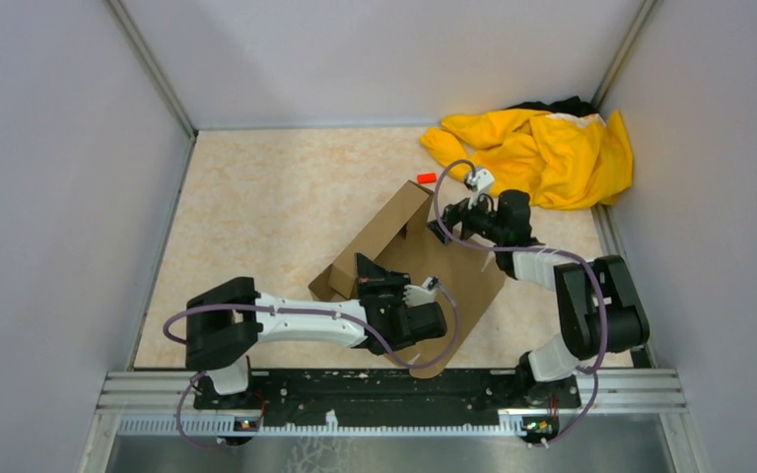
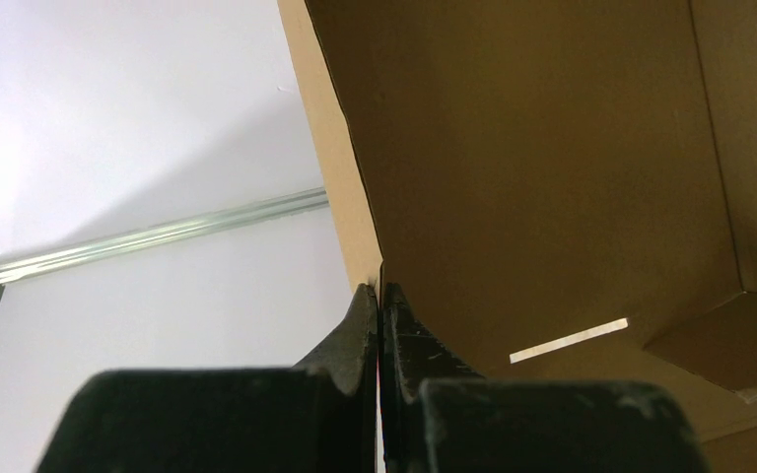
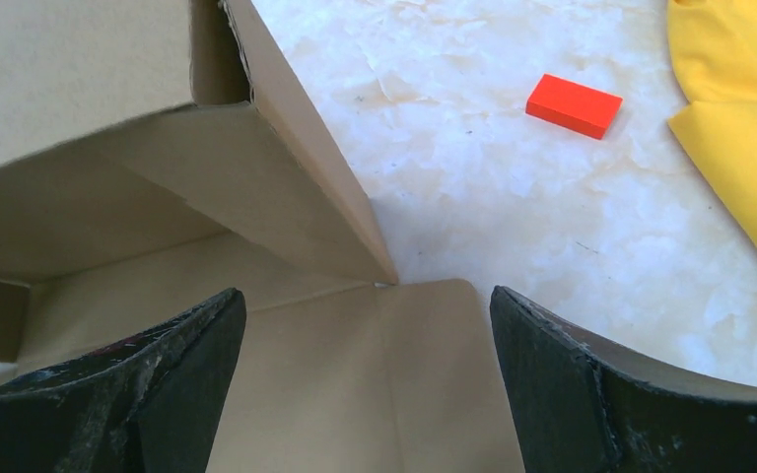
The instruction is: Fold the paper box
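Observation:
The paper box (image 1: 434, 266) is plain brown cardboard lying part-folded in the middle of the table, with one long wall (image 1: 379, 236) raised and a flat panel towards the near edge. In the left wrist view my left gripper (image 2: 381, 289) is shut, its tips pinching the edge of a raised box wall (image 2: 552, 177); from above, the left gripper (image 1: 363, 264) sits at the box's near-left corner. My right gripper (image 3: 365, 301) is open and hovers over a flat flap (image 3: 375, 394) beside a raised wall (image 3: 296, 187), with nothing between its fingers. From above, the right gripper (image 1: 442, 230) is at the box's far-right corner.
A small red block (image 1: 427, 178) lies on the table just beyond the box, also seen as the red block (image 3: 574, 105). A yellow cloth garment (image 1: 542, 153) is heaped in the far right corner. Grey walls close in the table on three sides.

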`<control>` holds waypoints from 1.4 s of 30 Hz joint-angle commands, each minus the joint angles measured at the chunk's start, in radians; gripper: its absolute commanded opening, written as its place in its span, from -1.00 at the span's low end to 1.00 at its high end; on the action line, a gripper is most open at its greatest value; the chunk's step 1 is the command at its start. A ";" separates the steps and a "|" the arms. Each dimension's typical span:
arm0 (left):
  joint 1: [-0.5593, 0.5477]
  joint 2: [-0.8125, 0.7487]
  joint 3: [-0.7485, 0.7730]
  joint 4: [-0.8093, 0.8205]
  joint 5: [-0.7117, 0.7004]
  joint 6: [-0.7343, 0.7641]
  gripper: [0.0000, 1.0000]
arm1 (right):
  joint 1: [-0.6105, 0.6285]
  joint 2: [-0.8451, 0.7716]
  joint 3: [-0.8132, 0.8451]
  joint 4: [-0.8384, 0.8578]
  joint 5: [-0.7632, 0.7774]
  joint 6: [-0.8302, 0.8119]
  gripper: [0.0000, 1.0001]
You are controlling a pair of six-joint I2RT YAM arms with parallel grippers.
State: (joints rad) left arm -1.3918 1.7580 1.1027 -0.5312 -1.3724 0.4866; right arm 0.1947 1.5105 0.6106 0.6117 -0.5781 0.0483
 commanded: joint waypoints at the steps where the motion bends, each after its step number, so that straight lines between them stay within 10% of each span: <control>1: -0.015 0.024 -0.047 0.021 0.310 -0.077 -1.00 | -0.013 0.008 0.052 0.021 -0.069 -0.152 0.86; 28: -0.015 0.069 -0.012 -0.010 0.309 -0.081 -1.00 | 0.027 0.275 0.317 -0.029 -0.328 -0.133 0.74; 42: -0.015 0.051 -0.020 -0.010 0.307 -0.080 -1.00 | 0.121 0.351 0.260 0.123 -0.136 0.022 -0.37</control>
State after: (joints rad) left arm -1.3918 1.7664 1.1141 -0.5499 -1.3643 0.4862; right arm 0.2798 1.8465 0.8852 0.6071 -0.7944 -0.0132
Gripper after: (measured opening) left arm 0.008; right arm 0.392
